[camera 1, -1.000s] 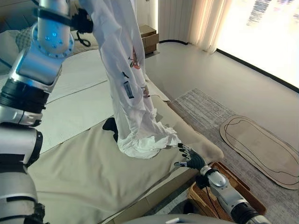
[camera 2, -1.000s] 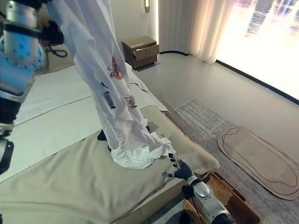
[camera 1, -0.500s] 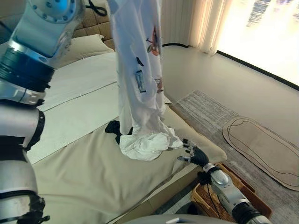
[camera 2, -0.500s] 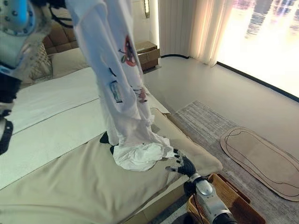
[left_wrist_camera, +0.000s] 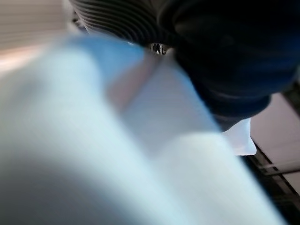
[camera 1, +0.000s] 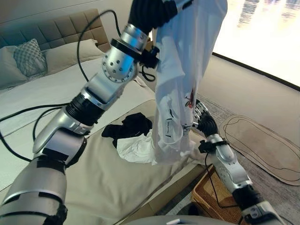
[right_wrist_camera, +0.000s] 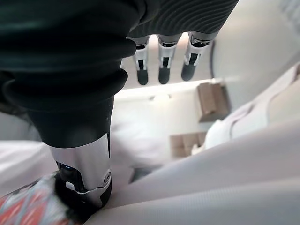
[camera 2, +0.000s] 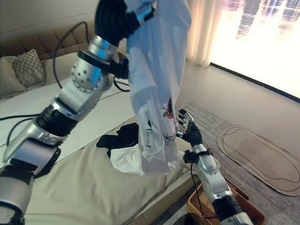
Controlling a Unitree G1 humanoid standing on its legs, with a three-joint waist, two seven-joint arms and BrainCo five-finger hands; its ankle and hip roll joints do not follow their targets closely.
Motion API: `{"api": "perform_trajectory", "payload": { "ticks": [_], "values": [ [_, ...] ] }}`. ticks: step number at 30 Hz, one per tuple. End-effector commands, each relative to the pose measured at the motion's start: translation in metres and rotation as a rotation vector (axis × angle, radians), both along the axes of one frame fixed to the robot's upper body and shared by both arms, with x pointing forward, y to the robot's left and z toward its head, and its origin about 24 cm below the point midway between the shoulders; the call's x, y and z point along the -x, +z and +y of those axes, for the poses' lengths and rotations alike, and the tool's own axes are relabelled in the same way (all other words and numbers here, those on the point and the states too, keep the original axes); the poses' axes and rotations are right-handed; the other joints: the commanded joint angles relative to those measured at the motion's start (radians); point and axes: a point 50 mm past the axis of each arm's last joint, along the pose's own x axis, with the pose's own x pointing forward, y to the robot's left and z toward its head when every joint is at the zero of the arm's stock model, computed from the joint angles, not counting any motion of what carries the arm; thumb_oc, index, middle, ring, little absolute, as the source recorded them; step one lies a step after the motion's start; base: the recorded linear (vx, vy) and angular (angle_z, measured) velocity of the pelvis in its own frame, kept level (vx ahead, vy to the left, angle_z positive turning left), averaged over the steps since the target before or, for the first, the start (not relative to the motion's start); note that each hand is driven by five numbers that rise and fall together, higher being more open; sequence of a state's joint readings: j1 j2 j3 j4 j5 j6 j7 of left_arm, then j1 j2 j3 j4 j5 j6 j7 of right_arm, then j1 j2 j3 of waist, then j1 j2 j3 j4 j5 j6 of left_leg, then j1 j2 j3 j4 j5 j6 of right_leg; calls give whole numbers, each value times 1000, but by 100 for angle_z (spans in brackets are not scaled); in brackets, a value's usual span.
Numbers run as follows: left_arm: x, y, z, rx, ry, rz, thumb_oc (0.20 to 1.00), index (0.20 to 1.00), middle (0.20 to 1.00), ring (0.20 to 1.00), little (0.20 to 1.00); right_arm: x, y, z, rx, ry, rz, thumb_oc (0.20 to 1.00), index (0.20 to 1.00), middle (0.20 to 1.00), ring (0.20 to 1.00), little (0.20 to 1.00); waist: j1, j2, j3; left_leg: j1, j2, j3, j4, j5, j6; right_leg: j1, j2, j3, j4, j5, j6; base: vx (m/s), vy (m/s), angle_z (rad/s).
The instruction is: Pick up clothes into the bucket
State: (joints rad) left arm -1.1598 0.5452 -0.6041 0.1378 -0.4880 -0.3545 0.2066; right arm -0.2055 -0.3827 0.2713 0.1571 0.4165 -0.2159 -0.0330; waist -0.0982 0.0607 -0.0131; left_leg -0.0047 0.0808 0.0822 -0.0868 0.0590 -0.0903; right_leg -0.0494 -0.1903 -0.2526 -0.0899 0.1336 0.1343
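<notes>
With my left hand (camera 1: 149, 13) clenched on the white garment (camera 1: 180, 84) and right hand (camera 2: 188, 127) relaxed beside it, I'm mid-lift; next I'd grasp it with my right hand.

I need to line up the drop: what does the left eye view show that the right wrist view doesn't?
Left eye view alone: the left hand raised high with the white garment hanging from it, its lower end hanging free, a separate white garment on the bed beside a black garment, and the woven basket on the floor below the right arm. Right wrist view alone: a brown box in the room beyond. Both: the right hand, fingers straight, holding nothing.
</notes>
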Motion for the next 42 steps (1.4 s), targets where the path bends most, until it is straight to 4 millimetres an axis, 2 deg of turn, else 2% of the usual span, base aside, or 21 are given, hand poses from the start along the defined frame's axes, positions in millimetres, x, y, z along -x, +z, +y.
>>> {"api": "perform_trajectory", "payload": {
  "ticks": [1, 5, 8, 13, 16, 17, 18, 21, 26, 27, 29, 30, 31, 37, 42],
  "values": [
    [-3, 35, 14, 79, 45, -72, 200, 200, 200, 200, 200, -17, 53, 36, -23, 136, -213, 1000, 1000, 1000, 1000, 1000, 9, -69, 28, 39, 12, 25, 34, -58, 8, 77, -71, -6, 18, -9, 98, -10, -10, -10],
    [-4, 30, 12, 84, 37, -51, 200, 200, 200, 200, 200, -20, 54, 69, -78, 275, -176, 1000, 1000, 1000, 1000, 1000, 12, -74, 33, 40, 12, 28, 35, -57, 7, 77, -70, -3, 17, -7, 95, -14, -16, -10],
    [-2, 30, 11, 94, 26, -50, 200, 200, 200, 200, 200, -13, 56, 93, -147, 430, -141, 1000, 1000, 1000, 1000, 1000, 16, -76, 35, 38, 13, 28, 35, -55, 6, 75, -72, -6, 18, -7, 93, -4, -5, -2],
    [-3, 27, 11, 99, 24, -36, 200, 200, 200, 200, 200, -5, 58, 119, -204, 603, -109, 1000, 1000, 1000, 1000, 1000, 24, -78, 38, 34, 12, 25, 36, -53, 6, 78, -73, -13, 18, -8, 92, 0, 0, 0],
    [-2, 29, 11, 101, 18, -38, 200, 200, 200, 200, 200, -4, 59, 126, -198, 654, -106, 1000, 1000, 1000, 1000, 1000, 28, -79, 39, 32, 11, 24, 38, -53, 6, 79, -74, -14, 17, -7, 93, 0, 0, 0],
    [-3, 28, 11, 104, 17, -34, 200, 200, 200, 200, 200, -3, 58, 133, -182, 698, -95, 457, 457, 457, 457, 457, 31, -81, 39, 31, 11, 25, 38, -54, 5, 79, -75, -18, 17, -6, 94, 0, 0, 0],
    [-5, 27, 11, 108, 20, -27, 200, 200, 200, 200, 200, -4, 56, 134, -170, 703, -86, 200, 200, 200, 200, 200, 33, -82, 39, 31, 11, 25, 38, -54, 5, 78, -75, -18, 16, -5, 94, 0, 0, 0],
    [-5, 28, 12, 111, 17, -27, 200, 200, 200, 200, 200, -5, 51, 136, -175, 712, -59, 200, 200, 200, 200, 200, 37, -82, 40, 27, 9, 25, 40, -56, 6, 77, -76, -18, 17, -4, 96, 0, 0, 0],
    [-7, 29, 18, 106, 42, -37, 200, 200, 200, 200, 200, -8, 38, 121, -156, 649, -26, 200, 200, 200, 200, 200, 36, -82, 41, 28, 7, 24, 43, -58, 6, 82, -78, -24, 19, -6, 98, 7, 2, 0],
    [-10, 29, 26, 100, 78, -42, 200, 200, 200, 200, 200, -11, 25, 98, -173, 554, 12, 200, 200, 200, 200, 200, 32, -82, 41, 29, 5, 23, 42, -59, 7, 84, -80, -28, 20, -7, 99, 0, 0, 0],
    [-10, 29, 26, 101, 78, -41, 200, 200, 200, 200, 200, -11, 25, 98, -173, 554, 13, 200, 200, 200, 200, 200, 33, -82, 40, 30, 5, 22, 42, -59, 7, 85, -80, -28, 20, -7, 99, 10, 2, 3],
    [-13, 29, 35, 101, 111, -41, 200, 200, 200, 200, 200, -12, 14, 78, -192, 459, 44, 200, 200, 200, 200, 200, 30, -81, 40, 30, 4, 23, 41, -59, 7, 86, -81, -30, 19, -7, 100, 27, 8, 5],
    [-14, 28, 41, 102, 132, -41, 200, 200, 200, 200, 200, -13, 9, 67, -199, 405, 59, 200, 200, 200, 200, 200, 27, -81, 40, 30, 4, 23, 42, -59, 7, 85, -81, -30, 19, -7, 101, 34, 11, 5],
    [-20, 28, 70, 111, 255, -50, 200, 200, 200, 200, 200, 0, -24, 13, -255, 155, 142, 200, 200, 200, 200, 200, 15, -81, 40, 31, 6, 22, 44, -63, 6, 87, -79, -32, 22, -12, 102, 0, 0, 0],
    [-26, 18, 97, 110, 398, -40, 200, 200, 200, 200, 200, 10, -28, -13, -390, 30, 129, 200, 200, 200, 200, 200, 4, -81, 40, 34, 8, 24, 42, -65, 4, 87, -76, -27, 22, -15, 102, 0, 0, 0]
  ]
}}
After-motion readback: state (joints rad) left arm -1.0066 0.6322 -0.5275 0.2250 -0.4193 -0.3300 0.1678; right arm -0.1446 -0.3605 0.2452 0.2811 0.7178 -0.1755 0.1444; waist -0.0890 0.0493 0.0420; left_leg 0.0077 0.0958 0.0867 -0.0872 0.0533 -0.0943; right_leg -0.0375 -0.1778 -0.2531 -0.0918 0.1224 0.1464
